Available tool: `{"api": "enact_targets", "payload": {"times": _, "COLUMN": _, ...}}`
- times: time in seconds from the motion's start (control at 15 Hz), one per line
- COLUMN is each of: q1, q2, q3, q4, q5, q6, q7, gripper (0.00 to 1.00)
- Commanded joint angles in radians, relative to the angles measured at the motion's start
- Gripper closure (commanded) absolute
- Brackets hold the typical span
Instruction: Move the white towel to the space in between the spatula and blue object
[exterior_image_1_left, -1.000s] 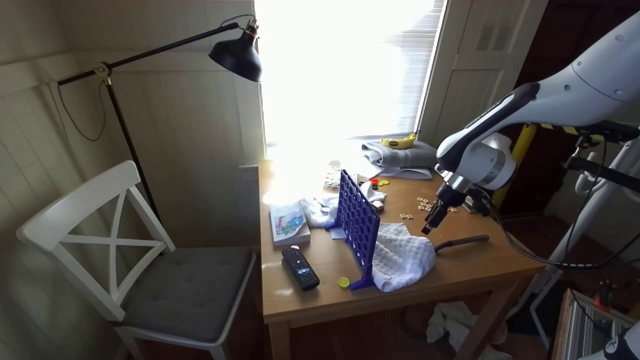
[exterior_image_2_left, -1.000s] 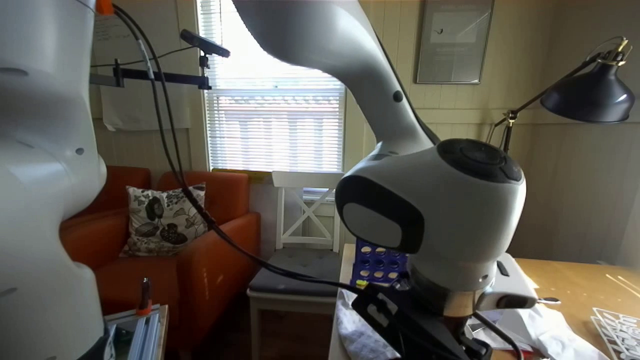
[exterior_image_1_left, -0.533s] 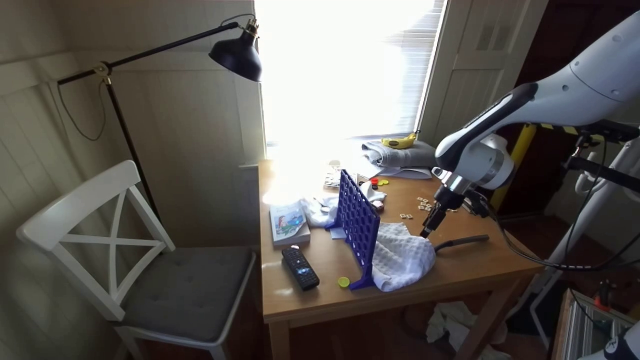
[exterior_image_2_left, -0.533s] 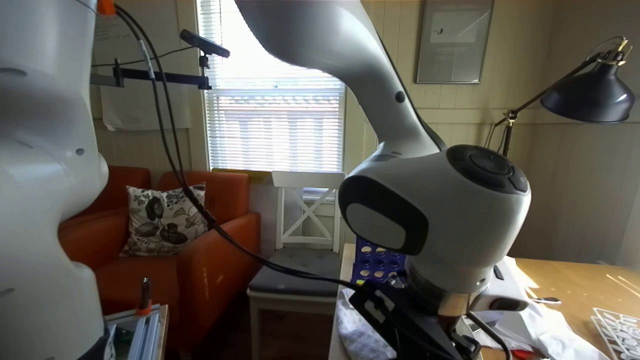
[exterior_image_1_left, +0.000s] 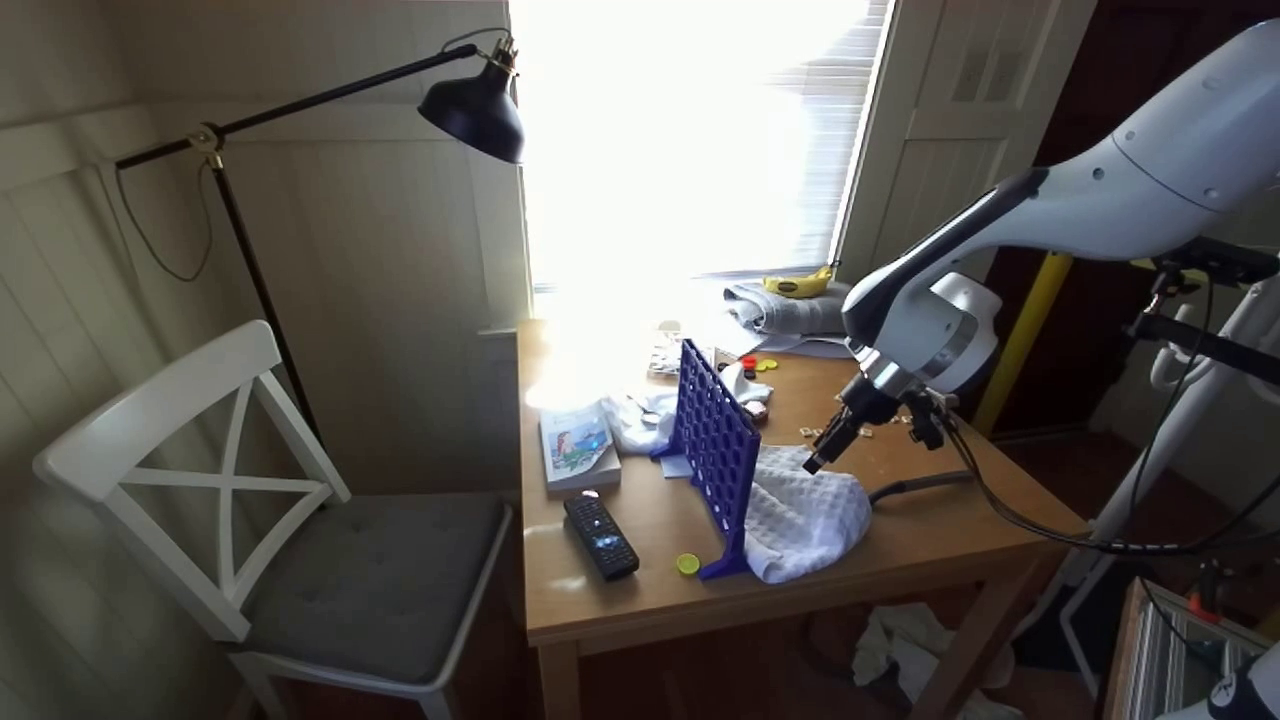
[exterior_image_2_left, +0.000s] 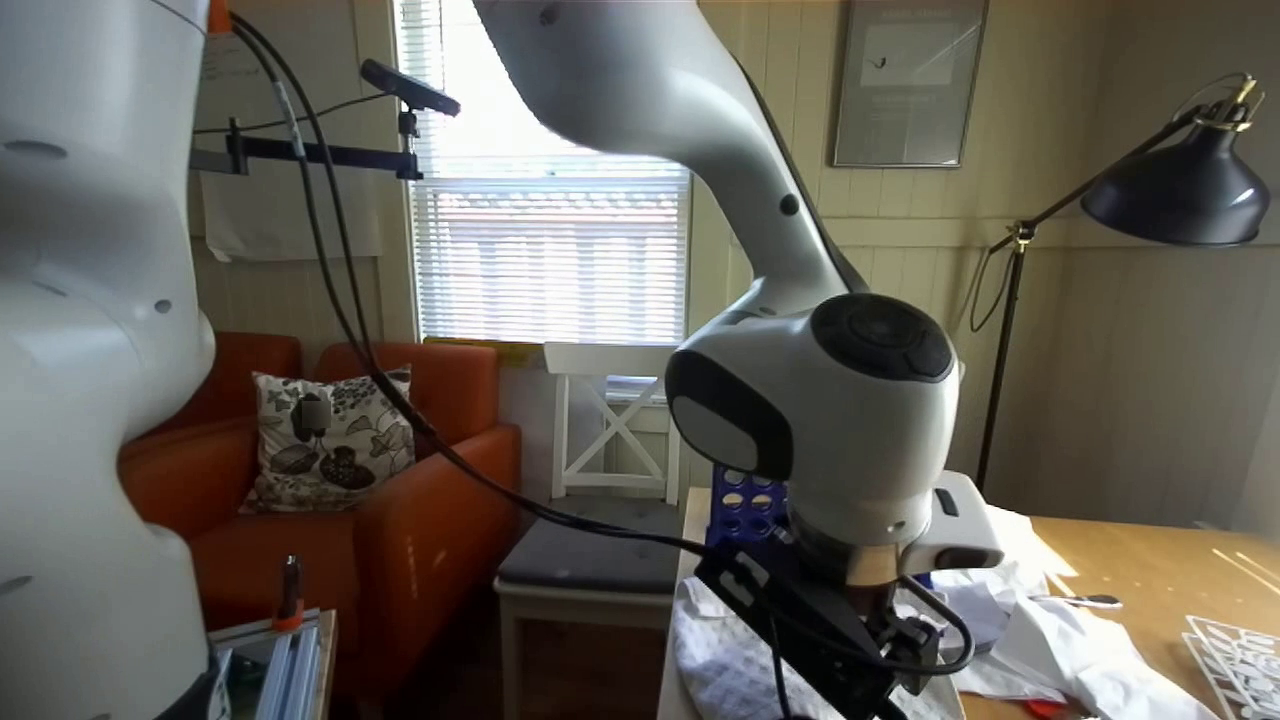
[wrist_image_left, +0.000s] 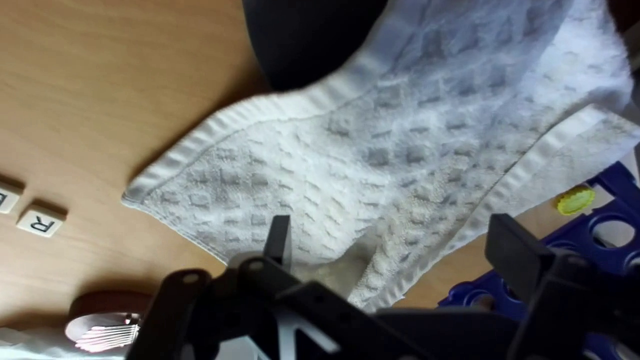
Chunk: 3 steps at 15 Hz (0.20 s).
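The white towel (exterior_image_1_left: 805, 525) lies rumpled on the table against the blue object (exterior_image_1_left: 712, 430), an upright grid panel. The handle of the spatula (exterior_image_1_left: 915, 484) sticks out on the towel's far side from the panel. In the wrist view the towel (wrist_image_left: 320, 175) covers part of a dark spatula head (wrist_image_left: 310, 40), and the grid (wrist_image_left: 612, 235) shows at lower right. Above the towel, my gripper (exterior_image_1_left: 812, 466) tilts down toward it. Its fingers (wrist_image_left: 278, 237) stand wide apart with nothing gripped; contact with the cloth cannot be told.
Beyond the panel lie a black remote (exterior_image_1_left: 601, 537), a book (exterior_image_1_left: 580, 450) and a yellow disc (exterior_image_1_left: 688, 565). Letter tiles (wrist_image_left: 41, 221) are scattered beside the towel. A folded grey cloth (exterior_image_1_left: 790, 310) with bananas sits at the back. The table's front edge (exterior_image_1_left: 850, 580) runs close to the towel.
The arm first dipped a little near the spatula side, then swung toward the blue panel, bringing the gripper over the towel's middle. Towel, spatula and panel have kept their places.
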Motion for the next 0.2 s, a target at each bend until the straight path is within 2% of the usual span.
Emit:
{"api": "enact_targets", "payload": {"times": 0.0, "q1": 0.000, "q2": 0.001, "q3": 0.002, "q4": 0.003, "q5": 0.004, "q6": 0.003, "q7": 0.000, "gripper": 0.00}}
{"api": "enact_targets", "payload": {"times": 0.13, "q1": 0.000, "q2": 0.002, "q3": 0.002, "q4": 0.004, "q5": 0.006, "q6": 0.005, "q7": 0.000, "gripper": 0.00}}
